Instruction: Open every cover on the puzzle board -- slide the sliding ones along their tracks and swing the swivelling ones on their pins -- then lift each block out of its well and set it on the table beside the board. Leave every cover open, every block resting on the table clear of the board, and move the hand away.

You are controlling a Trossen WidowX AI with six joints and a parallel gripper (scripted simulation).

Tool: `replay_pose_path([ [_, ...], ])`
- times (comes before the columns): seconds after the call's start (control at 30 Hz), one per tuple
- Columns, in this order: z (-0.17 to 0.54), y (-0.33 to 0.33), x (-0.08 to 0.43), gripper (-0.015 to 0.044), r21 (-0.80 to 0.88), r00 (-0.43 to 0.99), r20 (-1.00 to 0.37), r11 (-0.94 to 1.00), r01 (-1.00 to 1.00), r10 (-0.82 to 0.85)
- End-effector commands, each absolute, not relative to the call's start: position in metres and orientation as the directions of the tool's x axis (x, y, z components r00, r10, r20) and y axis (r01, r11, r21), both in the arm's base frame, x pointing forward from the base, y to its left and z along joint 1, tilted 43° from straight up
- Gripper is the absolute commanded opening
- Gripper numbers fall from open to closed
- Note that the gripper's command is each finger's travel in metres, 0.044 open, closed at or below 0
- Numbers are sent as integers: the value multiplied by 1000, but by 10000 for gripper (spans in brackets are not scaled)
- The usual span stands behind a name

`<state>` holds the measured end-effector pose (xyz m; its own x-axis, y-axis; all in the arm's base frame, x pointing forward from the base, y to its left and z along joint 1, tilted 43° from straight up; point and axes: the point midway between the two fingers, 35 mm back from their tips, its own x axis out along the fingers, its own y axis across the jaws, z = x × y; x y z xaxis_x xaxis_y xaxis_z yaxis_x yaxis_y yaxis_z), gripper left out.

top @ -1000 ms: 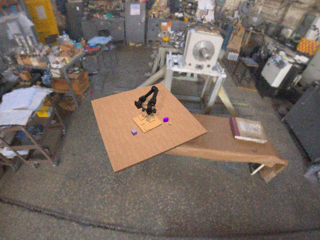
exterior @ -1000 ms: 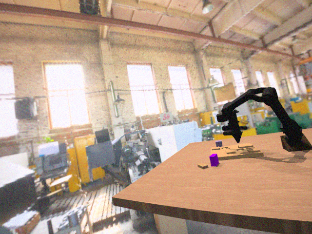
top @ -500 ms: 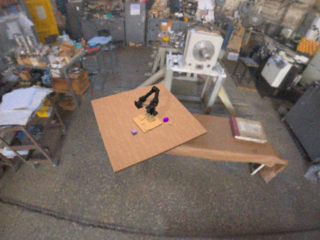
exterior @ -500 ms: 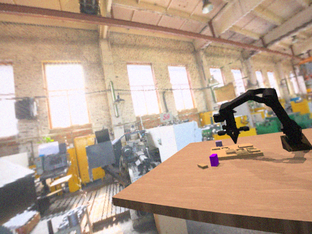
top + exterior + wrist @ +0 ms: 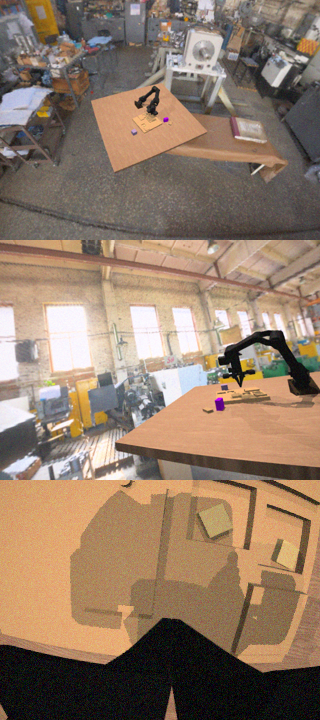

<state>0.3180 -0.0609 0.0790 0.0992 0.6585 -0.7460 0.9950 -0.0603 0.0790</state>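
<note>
The tan puzzle board (image 5: 156, 124) (image 5: 40, 555) lies on the table. My gripper (image 5: 240, 386) (image 5: 170, 627) is shut and empty, its tips a little above the board. In the wrist view, a pale square piece (image 5: 215, 521) sits inside a rectangular outline, and another pale piece (image 5: 286, 555) sits inside an outline to its right; whether they are blocks or knobs I cannot tell. Shadow makes the cover positions hard to read. A bright purple block (image 5: 165, 119) (image 5: 219, 404) and a lavender block (image 5: 134, 132) (image 5: 224, 387) rest on the table, clear of opposite sides of the board.
A small flat tan piece (image 5: 170, 123) (image 5: 208, 410) lies on the table (image 5: 124, 152) (image 5: 180, 431) just beyond the purple block. The arm's base (image 5: 138, 104) (image 5: 303, 387) stands behind the board. Small raised parts stand on the board's top.
</note>
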Motion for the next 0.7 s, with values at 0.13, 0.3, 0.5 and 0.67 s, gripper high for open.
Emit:
replay_pose_path([
  [0.13, 80, -60, 318, 0, 77, 102, -743, -67, 995, 662],
  [0.3, 80, -60, 318, 0, 77, 102, -743, -67, 995, 662],
  [0.5, 76, -57, 319, 0, 77, 102, -743, -67, 995, 661],
  [0.67, 73, -54, 320, 0, 77, 102, -743, -67, 995, 661],
])
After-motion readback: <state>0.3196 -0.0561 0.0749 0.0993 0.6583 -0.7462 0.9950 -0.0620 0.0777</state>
